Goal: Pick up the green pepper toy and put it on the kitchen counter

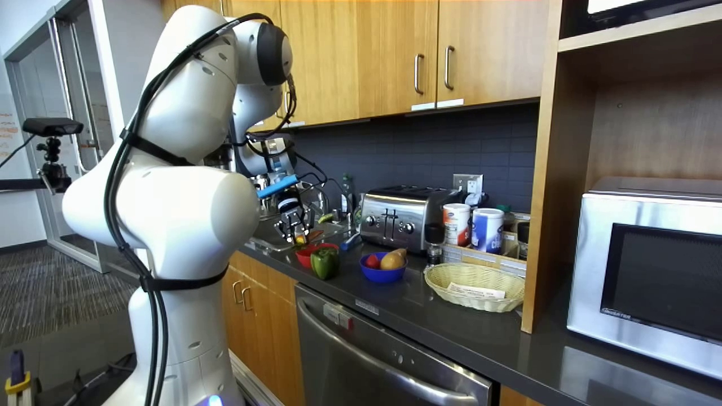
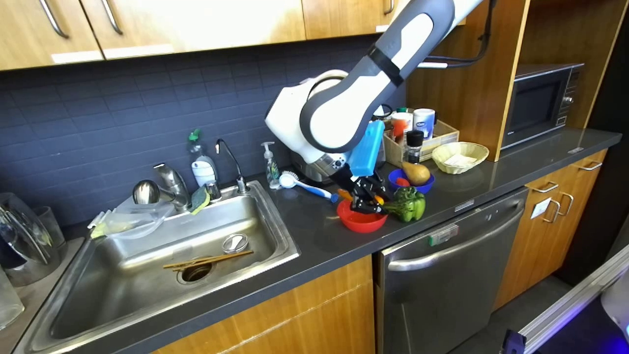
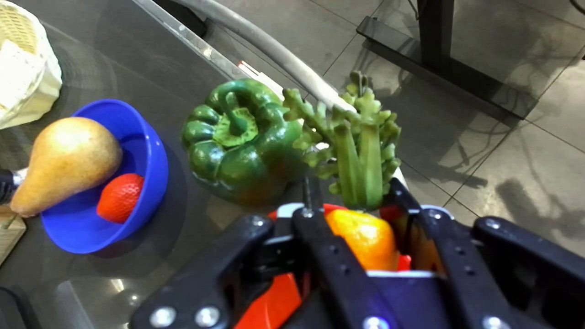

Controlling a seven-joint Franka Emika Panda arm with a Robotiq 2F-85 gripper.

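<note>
The green pepper toy point(image 1: 325, 263) rests on the dark kitchen counter point(image 1: 412, 301) near its front edge, beside the small red bowl point(image 1: 304, 258). The pepper also shows in an exterior view point(image 2: 413, 204) and left of centre in the wrist view point(image 3: 242, 146). My gripper point(image 2: 368, 196) points down over the red bowl, with its fingers apart; the pepper is outside them. In the wrist view, an orange toy point(image 3: 363, 237) shows between the fingers point(image 3: 355, 189), with green celery-like stalks point(image 3: 358, 164) beyond it. Whether the fingers touch the orange toy is hard to tell.
A blue bowl point(image 2: 412, 183) with a pear and a red strawberry stands behind the pepper. A wicker basket point(image 1: 474, 285), a toaster point(image 1: 403, 217) and a blue-white brush point(image 2: 307, 187) are nearby. The steel sink point(image 2: 290, 248) lies beyond the red bowl.
</note>
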